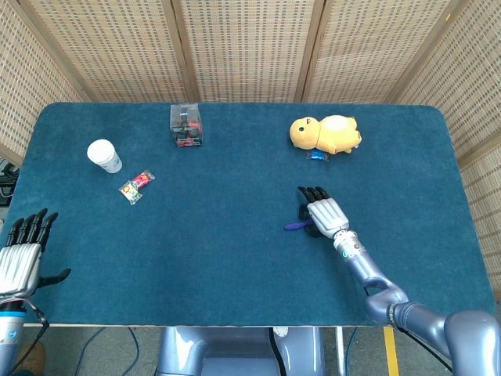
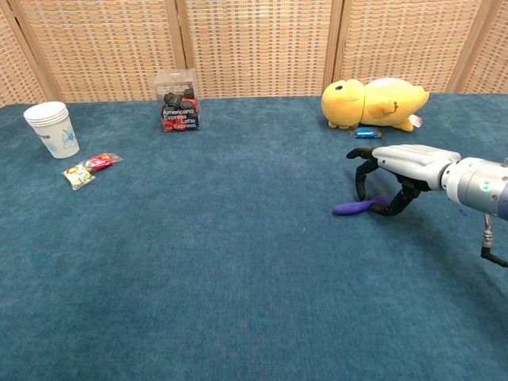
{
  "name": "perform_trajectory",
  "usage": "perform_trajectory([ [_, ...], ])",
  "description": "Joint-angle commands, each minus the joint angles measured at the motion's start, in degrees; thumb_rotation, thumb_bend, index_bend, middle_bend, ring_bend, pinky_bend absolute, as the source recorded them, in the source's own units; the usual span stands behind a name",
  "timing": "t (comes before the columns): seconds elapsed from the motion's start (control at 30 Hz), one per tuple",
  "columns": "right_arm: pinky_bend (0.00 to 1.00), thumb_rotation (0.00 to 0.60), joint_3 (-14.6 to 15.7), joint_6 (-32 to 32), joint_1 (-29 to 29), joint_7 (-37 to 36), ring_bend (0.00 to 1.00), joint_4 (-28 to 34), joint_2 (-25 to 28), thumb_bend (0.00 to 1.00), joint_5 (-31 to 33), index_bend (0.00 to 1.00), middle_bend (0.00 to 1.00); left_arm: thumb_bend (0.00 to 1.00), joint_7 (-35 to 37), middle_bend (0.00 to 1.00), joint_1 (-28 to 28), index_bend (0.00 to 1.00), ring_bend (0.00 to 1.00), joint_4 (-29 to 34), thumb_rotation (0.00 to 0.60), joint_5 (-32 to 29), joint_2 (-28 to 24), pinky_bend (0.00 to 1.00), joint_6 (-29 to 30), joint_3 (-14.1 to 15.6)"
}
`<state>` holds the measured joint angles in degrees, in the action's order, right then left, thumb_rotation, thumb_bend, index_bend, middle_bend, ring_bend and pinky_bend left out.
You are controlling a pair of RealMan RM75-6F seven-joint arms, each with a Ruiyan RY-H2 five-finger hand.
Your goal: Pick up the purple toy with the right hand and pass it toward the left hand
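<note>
Nearest us, our silver left hand (image 1: 19, 262) rests open at the table's near edge, fingers spread, holding nothing. Farther out, our silver right hand (image 2: 394, 176) arches over one end of the slim purple toy (image 2: 355, 207) lying on the blue carpet, curled fingers around it, not gripping. Beyond that hand lies a yellow plush duck (image 2: 375, 102)
</note>
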<state>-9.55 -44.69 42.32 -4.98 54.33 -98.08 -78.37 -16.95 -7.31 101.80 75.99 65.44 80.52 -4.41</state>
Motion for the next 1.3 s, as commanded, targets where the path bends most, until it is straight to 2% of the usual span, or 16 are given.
perform_trajectory([
  [0.03, 0.0, 0.6, 0.01, 0.05, 0.03, -0.11, 0.0, -0.01, -0.05, 0.54, 0.18, 0.52, 0.11, 0.0, -0.07, 0.0, -0.03, 0.0, 0.0, 0.03, 0.6, 0.03, 0.01, 0.0, 0.03, 0.04],
  [0.8, 0.0, 0.6, 0.52, 0.62, 0.1, -0.86, 0.0, -0.34, -0.62, 0.61, 1.82, 0.59, 0.16, 0.0, -0.15, 0.0, -0.23, 0.0, 0.0, 0.14, 0.6, 0.13, 0.08, 0.0, 0.22, 0.36],
  [0.97, 0.0, 0.6, -0.48, 0.87, -0.09, -3.17, 0.0, 0.8, -0.48, 0.62, 3.12, 0.6, 0.17, 0.0, -0.21, 0.0, -0.42, 0.0, 0.0, 0.04, 0.6, -0.11, 0.19, 0.0, -0.04, 0.33],
  [1.3, 0.0, 0.6, -5.34, 2.33, -0.11, -8.5, 0.0, 9.29, 2.01, 0.61, 8.82, 0.61, 0.2, 0.0, 0.29, 0.0, -1.98, 0.0, 0.0, -1.36, 0.6, -0.53, -0.17, 0.0, -2.12, -0.31],
])
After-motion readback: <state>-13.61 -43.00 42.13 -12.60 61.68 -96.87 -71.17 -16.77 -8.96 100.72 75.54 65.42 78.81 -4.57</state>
